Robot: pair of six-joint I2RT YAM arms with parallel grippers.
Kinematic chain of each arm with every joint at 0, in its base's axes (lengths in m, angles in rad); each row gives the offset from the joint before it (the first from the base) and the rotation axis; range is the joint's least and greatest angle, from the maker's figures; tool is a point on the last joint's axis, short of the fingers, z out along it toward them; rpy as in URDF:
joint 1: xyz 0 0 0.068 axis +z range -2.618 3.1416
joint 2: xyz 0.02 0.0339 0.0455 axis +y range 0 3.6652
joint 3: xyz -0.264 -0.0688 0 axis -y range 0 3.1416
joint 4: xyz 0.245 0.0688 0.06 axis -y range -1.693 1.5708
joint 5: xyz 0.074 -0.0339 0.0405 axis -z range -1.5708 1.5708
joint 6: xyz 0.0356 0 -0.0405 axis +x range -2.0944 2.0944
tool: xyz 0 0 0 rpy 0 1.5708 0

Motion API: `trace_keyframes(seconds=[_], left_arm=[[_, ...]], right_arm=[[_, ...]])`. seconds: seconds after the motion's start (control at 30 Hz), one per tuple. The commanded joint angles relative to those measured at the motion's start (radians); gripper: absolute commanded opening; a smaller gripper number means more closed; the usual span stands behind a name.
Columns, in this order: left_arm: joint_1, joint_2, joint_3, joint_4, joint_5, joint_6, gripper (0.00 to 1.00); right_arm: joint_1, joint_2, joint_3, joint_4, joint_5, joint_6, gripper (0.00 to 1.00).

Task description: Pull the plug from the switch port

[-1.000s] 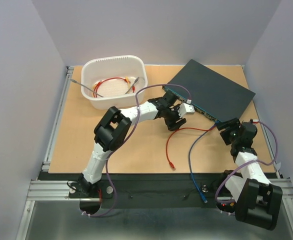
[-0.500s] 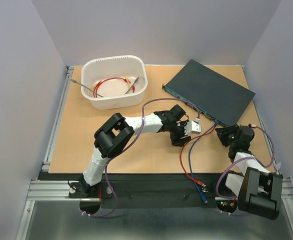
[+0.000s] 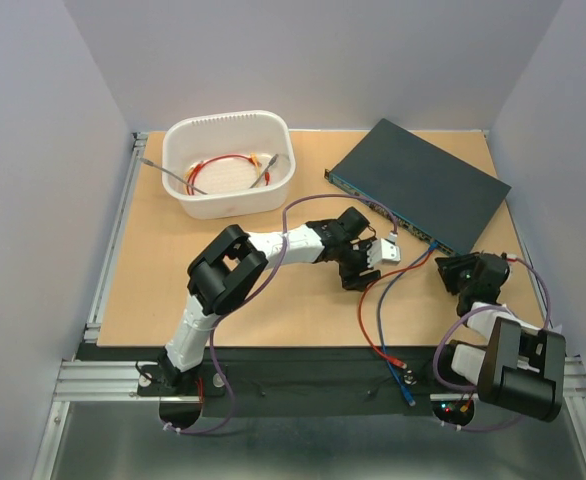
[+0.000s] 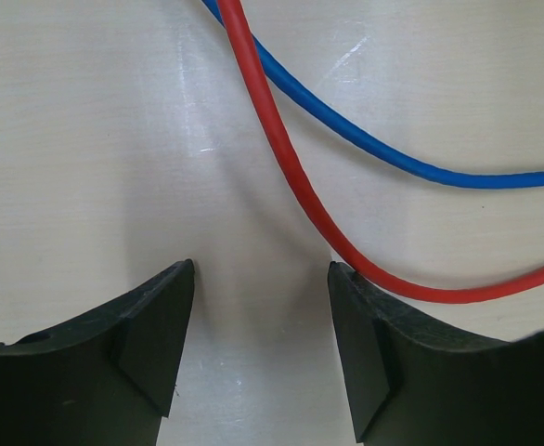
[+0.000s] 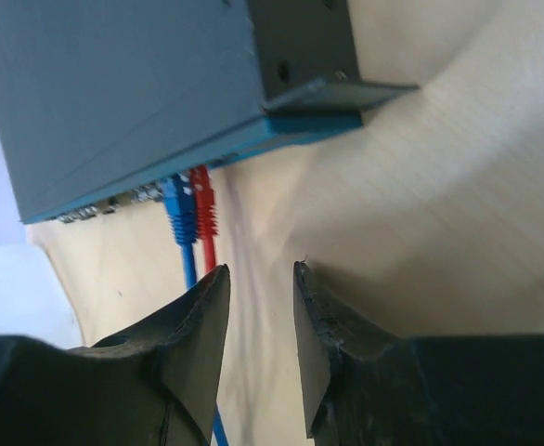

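Observation:
The switch (image 3: 423, 183) lies at the back right, a flat dark box; the right wrist view shows its port edge (image 5: 133, 93). A blue plug (image 5: 179, 214) and a red plug (image 5: 203, 209) sit side by side in its ports. Their cables (image 3: 378, 300) run toward the near table edge. My right gripper (image 5: 261, 269) is open with a narrow gap and nothing in it, just right of and short of the plugs (image 3: 433, 243). My left gripper (image 4: 260, 269) is open over bare table, the red cable (image 4: 281, 158) and blue cable (image 4: 346, 130) passing just beyond its fingertips.
A white tub (image 3: 273, 190) holding a red cable and grey cables stands at the back left. Purple arm cables loop beside both arms. The free cable ends lie on the black strip (image 3: 303, 370) at the near edge.
My left gripper moved from the switch's front edge toward the table middle. The right arm drew back toward its base and its jaws narrowed. The red cable's loose end slid to the near edge.

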Motion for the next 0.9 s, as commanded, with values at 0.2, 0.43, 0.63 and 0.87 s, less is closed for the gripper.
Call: trace_keyframes(seconds=[0.2,0.43,0.63,0.87], left_arm=[[-0.001,-0.050,0.040,-0.004,-0.043,0.037,0.74],[-0.015,-0.040,0.123,-0.054,0.007,0.009,0.75],[-0.024,-0.019,0.152,-0.059,0.003,0.009,0.75],[-0.043,0.009,0.178,-0.054,-0.003,0.012,0.76]], right_arm=[[-0.027,-0.041,0.001,0.239,-0.069,0.012,0.39],[-0.027,-0.075,0.005,0.250,-0.167,-0.004,0.39],[-0.027,-0.002,-0.018,0.286,-0.193,0.006,0.39],[-0.027,0.081,-0.002,0.349,-0.248,0.011,0.38]])
